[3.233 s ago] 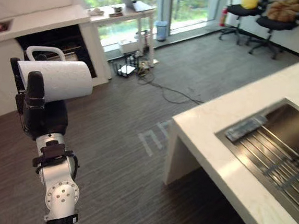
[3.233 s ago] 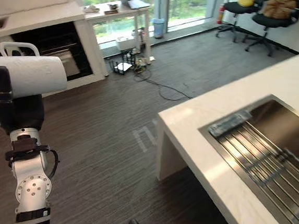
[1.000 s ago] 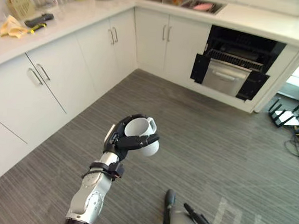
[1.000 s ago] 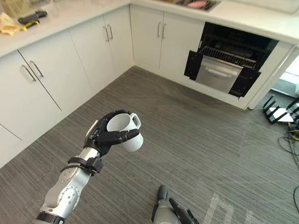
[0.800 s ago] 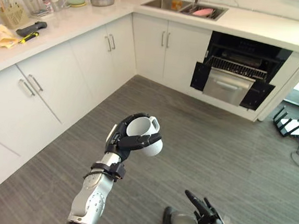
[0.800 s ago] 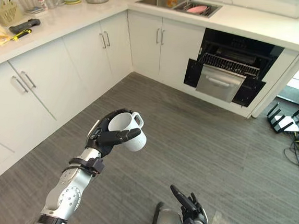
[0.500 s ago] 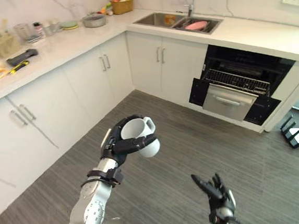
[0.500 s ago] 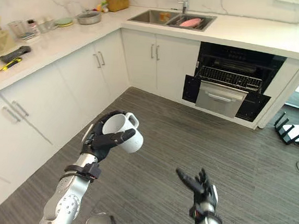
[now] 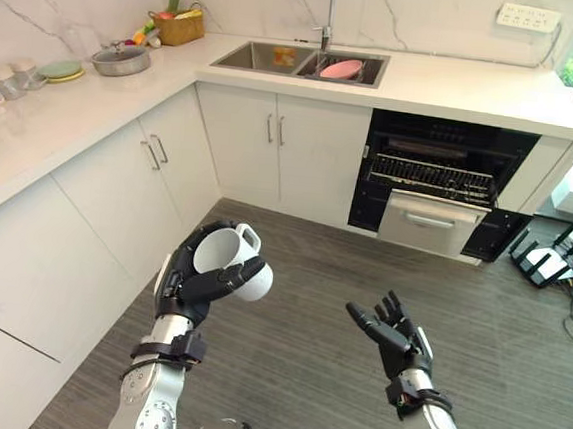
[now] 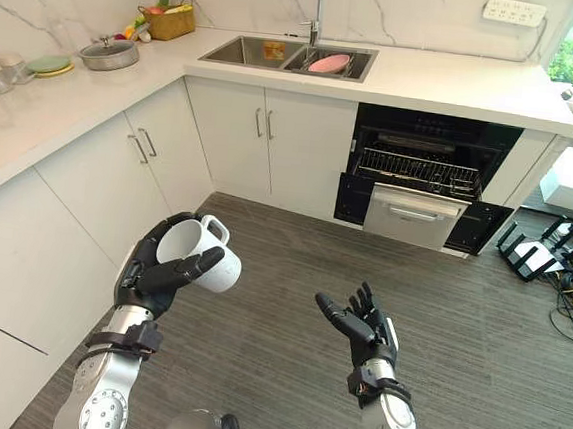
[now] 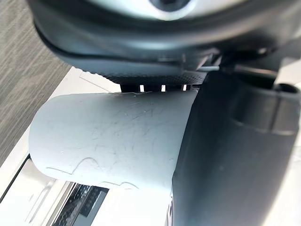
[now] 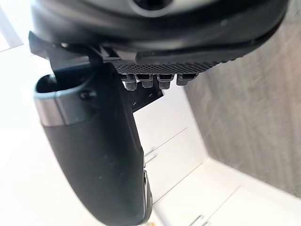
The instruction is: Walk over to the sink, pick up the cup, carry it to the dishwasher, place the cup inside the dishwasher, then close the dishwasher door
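Carrying step: the left robot hand grasps the cup above the floor; the right robot hand is spread and empty. Next, likely: walk to the open dishwasher and reach the cup inside.

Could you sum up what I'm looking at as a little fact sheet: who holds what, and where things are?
left hand: curled round a white cup, held tilted in the air
right hand: open, holding nothing, raised above the floor
dishwasher: ahead under the counter, open, rack showing
sink: in the counter, left of the dishwasher, pink dish in one basin
stage: cup picked up, not yet in the dishwasher
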Robot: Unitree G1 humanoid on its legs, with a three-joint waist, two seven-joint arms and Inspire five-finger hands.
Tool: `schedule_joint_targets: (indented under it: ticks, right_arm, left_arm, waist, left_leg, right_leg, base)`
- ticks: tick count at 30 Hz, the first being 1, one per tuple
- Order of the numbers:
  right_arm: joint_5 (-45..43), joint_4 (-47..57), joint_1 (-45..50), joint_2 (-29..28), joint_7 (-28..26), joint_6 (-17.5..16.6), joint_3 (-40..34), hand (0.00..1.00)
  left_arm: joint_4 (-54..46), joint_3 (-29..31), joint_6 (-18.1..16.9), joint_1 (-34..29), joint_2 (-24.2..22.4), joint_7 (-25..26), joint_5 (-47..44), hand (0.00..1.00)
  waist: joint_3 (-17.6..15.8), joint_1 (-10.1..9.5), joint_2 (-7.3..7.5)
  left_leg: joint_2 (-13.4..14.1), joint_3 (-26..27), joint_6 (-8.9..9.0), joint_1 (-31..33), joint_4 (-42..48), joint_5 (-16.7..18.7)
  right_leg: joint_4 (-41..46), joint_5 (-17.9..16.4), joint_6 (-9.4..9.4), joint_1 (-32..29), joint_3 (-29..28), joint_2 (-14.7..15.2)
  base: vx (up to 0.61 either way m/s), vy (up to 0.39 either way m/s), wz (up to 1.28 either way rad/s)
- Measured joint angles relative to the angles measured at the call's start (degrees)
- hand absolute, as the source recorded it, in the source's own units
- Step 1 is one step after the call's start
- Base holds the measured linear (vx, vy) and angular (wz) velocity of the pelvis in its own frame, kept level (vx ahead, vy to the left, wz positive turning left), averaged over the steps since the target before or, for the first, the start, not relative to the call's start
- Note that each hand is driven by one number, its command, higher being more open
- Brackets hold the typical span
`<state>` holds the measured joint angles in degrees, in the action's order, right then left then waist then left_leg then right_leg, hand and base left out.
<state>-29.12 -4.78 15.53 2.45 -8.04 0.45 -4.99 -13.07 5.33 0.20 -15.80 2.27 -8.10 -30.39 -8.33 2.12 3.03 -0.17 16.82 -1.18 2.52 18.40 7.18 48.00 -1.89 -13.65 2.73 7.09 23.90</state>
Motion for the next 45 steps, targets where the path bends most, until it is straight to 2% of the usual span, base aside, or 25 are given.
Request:
schedule_joint_targets:
  ticks: [1,2,3,5,6,8,10,12,13,15,18,19,21,23,25,27,30,31,32,34,37,39,40,43,45]
  right_arm:
    - [0.0,0.4,0.2,-0.6,-0.4,0.0,-0.3,1.00]
    - [0.1,0.6,0.6,-1.4,-0.6,-0.5,-1.4,1.00]
    - [0.1,0.7,0.7,-2.0,-0.5,-1.4,-2.4,1.00]
    - [-0.1,2.1,1.1,-2.2,-0.1,-1.9,-2.6,1.00]
    - [-0.6,3.6,1.8,-2.6,0.2,-2.0,-2.8,1.00]
    - [-1.5,6.6,3.9,-3.1,0.5,-2.0,-3.2,1.00]
    - [-2.7,8.7,5.2,-3.0,0.6,-2.5,-3.4,1.00]
    - [-3.1,10.0,5.3,-2.3,0.4,-3.1,-3.2,1.00]
    - [-3.4,10.1,5.1,0.1,0.5,-3.3,-3.1,1.00]
    - [-3.4,10.0,4.8,0.5,0.7,-3.3,-3.0,1.00]
    - [-3.4,10.1,4.6,-0.3,1.7,-3.3,-2.6,1.00]
    - [-3.4,10.1,4.1,-0.3,2.0,-3.3,-2.9,1.00]
    - [-3.4,10.5,2.5,0.4,2.0,-3.6,-3.9,1.00]
    - [-3.3,11.2,1.2,1.6,2.1,-4.2,-5.1,1.00]
    - [-3.3,12.0,-0.7,2.3,2.5,-5.1,-5.9,1.00]
    - [-4.3,12.1,-4.6,2.6,3.4,-5.2,-5.8,1.00]
    - [-5.2,12.0,-6.3,3.0,3.9,-6.3,-5.7,1.00]
    - [-5.2,12.0,-6.0,3.3,3.9,-6.3,-5.7,1.00]
    - [-5.1,11.9,-4.8,4.0,3.9,-6.3,-5.8,1.00]
    - [-5.1,11.2,-2.6,4.0,4.0,-6.3,-5.3,1.00]
    - [-5.1,10.1,-2.2,3.5,4.4,-6.4,-5.3,1.00]
    - [-5.0,9.9,-1.9,3.3,5.1,-6.3,-6.5,1.00]
    - [-5.1,9.6,-1.4,3.1,5.8,-6.0,-7.3,1.00]
    - [-5.0,9.6,-1.2,1.1,5.9,-6.3,-7.6,1.00]
    - [-3.4,9.6,-1.5,-0.5,5.5,-6.6,-7.0,1.00]
  left_arm:
    - [0.0,-0.2,0.2,0.0,0.4,0.0,0.5,0.00]
    - [0.0,-1.6,0.8,0.6,0.9,0.1,1.7,0.00]
    - [0.0,-3.5,0.8,1.9,1.1,0.2,2.3,0.00]
    - [1.3,-4.8,0.9,4.9,1.2,0.8,2.3,0.00]
    - [2.1,-5.6,1.0,6.7,1.3,0.8,2.3,0.00]
    - [2.0,-7.2,1.1,8.3,1.9,0.4,2.7,0.00]
    - [1.1,-8.0,1.3,8.2,3.2,-1.1,3.5,0.00]
    - [-0.4,-7.9,2.1,6.3,4.3,-1.4,3.5,0.00]
    - [-0.7,-8.2,3.8,3.5,2.6,-2.0,3.2,0.00]
    - [-0.7,-8.2,5.1,3.1,2.2,-3.2,2.0,0.00]
    - [-0.7,-10.5,7.9,3.2,1.9,-6.4,0.5,0.00]
    - [-0.7,-11.3,8.3,3.2,1.5,-6.6,0.5,0.00]
    - [-0.6,-13.1,8.4,3.3,1.1,-7.8,0.4,0.00]
    - [-0.3,-14.5,8.4,3.3,1.2,-8.3,0.4,0.00]
    - [-0.1,-14.1,8.4,3.3,1.3,-8.6,0.5,0.00]
    - [0.4,-11.9,8.4,3.3,1.2,-8.3,0.5,0.00]
    - [-0.3,-10.7,7.8,2.8,0.8,-8.5,0.5,0.00]
    - [-0.8,-10.7,7.4,2.7,0.7,-8.7,0.5,0.00]
    - [-1.1,-10.7,6.5,2.4,0.3,-9.6,0.5,0.00]
    - [-1.1,-10.7,5.8,1.2,0.8,-10.2,0.4,0.00]
    - [-0.8,-10.2,5.7,1.8,2.3,-11.0,0.3,0.00]
    - [-0.8,-10.3,5.7,2.9,2.3,-12.3,0.4,0.00]
    - [-0.8,-10.4,5.7,4.0,2.3,-12.6,0.5,0.00]
    - [-0.9,-11.1,4.6,5.1,3.3,-12.6,0.6,0.00]
    - [-1.1,-11.3,3.1,6.8,4.0,-11.1,0.9,0.00]
  waist:
    - [0.1,0.44,0.59]
    - [0.2,1.01,0.41]
    - [0.0,1.66,0.10]
    - [-0.3,2.67,-0.39]
    - [-0.6,3.60,-0.97]
    - [-0.6,3.67,-1.20]
    - [-0.4,3.30,-0.87]
    - [0.1,2.77,-0.05]
    - [1.4,2.16,-4.26]
    - [2.4,1.21,-6.33]
    - [2.6,2.21,-7.05]
    - [2.5,2.19,-7.59]
    - [2.6,2.03,-7.82]
    - [2.4,1.91,-7.76]
    - [2.4,1.53,-7.72]
    - [2.3,0.32,-7.51]
    - [2.7,0.39,-8.23]
    - [2.8,0.47,-8.65]
    - [3.0,0.60,-9.59]
    - [3.0,1.03,-8.78]
    - [2.6,3.23,-5.11]
    - [2.3,3.48,-4.68]
    - [2.1,3.31,-4.33]
    - [2.0,3.71,-4.40]
    - [1.7,3.57,-3.71]
  left_leg:
    - [-0.8,-0.6,-0.49,-1.1,-0.8,0.1]
    - [-1.5,-2.5,-1.58,-3.3,-2.6,0.0]
    - [-1.7,-4.5,-2.67,-4.8,-3.9,0.1]
    - [-1.4,-7.5,-3.12,-6.8,-5.4,0.6]
    - [-1.2,-9.5,-3.07,-8.4,-6.9,0.6]
    - [-0.6,-11.2,-2.47,-10.5,-9.1,1.2]
    - [-0.4,-11.0,-1.32,-12.8,-10.1,2.8]
    - [-1.3,-9.8,0.02,-16.7,-10.1,6.1]
    - [1.3,-7.6,1.16,-20.4,-11.0,8.8]
    - [2.8,-4.7,1.75,-21.9,-10.0,9.3]
    - [7.8,-1.9,2.69,-18.9,7.3,9.1]
    - [10.6,-0.8,4.85,-15.8,16.0,6.8]
    - [16.4,-0.3,12.01,-7.6,34.6,-4.0]
    - [19.1,1.0,10.98,-2.1,43.8,-2.8]
    - [19.3,2.3,7.84,1.0,42.2,1.6]
    - [17.2,3.1,6.32,2.4,25.6,4.7]
    - [13.0,-1.2,8.68,2.3,-8.9,-0.6]
    - [13.4,-2.5,9.62,3.5,-11.5,-1.7]
    - [14.8,-2.4,9.66,5.3,-12.0,-2.7]
    - [13.3,-1.4,6.78,4.0,-6.7,-10.9]
    - [7.5,1.2,3.44,3.2,-1.1,-5.8]
    - [6.0,2.0,2.51,1.9,0.5,-3.3]
    - [5.2,2.6,2.10,-0.9,0.3,-1.3]
    - [5.1,3.8,1.49,-7.1,-3.7,-0.1]
    - [5.7,6.5,1.45,-10.7,-7.2,0.0]
  right_leg:
    - [2.0,3.7,0.23,-0.7,-0.3,0.6]
    - [5.0,13.3,0.60,-1.9,-0.3,0.8]
    - [10.0,11.1,0.62,-5.0,-0.6,0.3]
    - [12.5,-4.5,4.68,-9.8,-0.4,-3.9]
    - [7.6,-8.9,6.35,-12.5,-0.4,-7.3]
    - [-9.5,-9.3,7.24,-15.6,0.0,-11.8]
    - [-31.2,-3.5,6.89,-15.9,3.2,-14.1]
    - [-36.9,-0.3,10.49,-16.3,9.3,-13.8]
    - [-33.2,2.1,12.46,-15.6,14.7,-13.8]
    - [-30.8,2.1,12.50,-15.8,14.4,-15.1]
    - [-29.6,0.6,17.22,-11.1,13.2,-18.5]
    - [-30.5,-0.4,17.09,-8.8,13.7,-19.4]
    - [-32.8,-2.3,17.50,-4.4,14.3,-20.4]
    - [-35.5,-2.8,18.00,-0.4,14.3,-20.5]
    - [-38.3,-3.3,17.43,3.0,13.0,-20.2]
    - [-38.9,-4.6,15.90,5.3,9.1,-18.7]
    - [-39.1,-5.6,12.60,6.6,5.4,-16.4]
    - [-39.1,-6.0,11.65,6.6,4.8,-16.4]
    - [-38.6,-7.6,9.26,7.0,3.4,-16.6]
    - [-38.0,-10.1,6.25,9.4,0.3,-13.8]
    - [-33.3,-10.9,4.17,9.4,0.2,-5.8]
    - [-24.7,-10.1,3.66,6.4,0.9,-3.0]
    - [-13.3,-6.1,4.13,2.2,1.5,-0.7]
    - [-1.1,3.8,4.77,-3.3,1.5,1.3]
    - [5.2,-3.8,6.62,-10.0,6.4,0.6]
  base:
    - [0.24,0.122,0.47]
    - [0.29,0.120,0.67]
    - [0.29,0.116,0.71]
    - [0.27,0.049,0.83]
    - [0.25,-0.005,0.90]
    - [0.25,-0.076,0.64]
    - [0.36,-0.150,0.17]
    - [0.56,-0.202,-0.38]
    - [0.55,-0.113,-0.62]
    - [0.50,-0.080,-0.45]
    - [0.50,-0.230,0.16]
    - [0.53,-0.174,0.19]
    - [0.44,-0.111,0.13]
    - [0.39,-0.053,0.07]
    - [0.40,-0.020,-0.27]
    - [0.42,0.092,-0.81]
    - [0.35,0.196,-0.68]
    - [0.43,0.354,-0.65]
    - [0.40,0.353,-0.73]
    - [0.39,0.340,-0.75]
    - [0.43,0.377,-0.20]
    - [0.32,0.273,-0.02]
    - [0.30,0.235,-0.11]
    - [0.26,0.153,-0.23]
    - [0.18,0.035,-0.51]
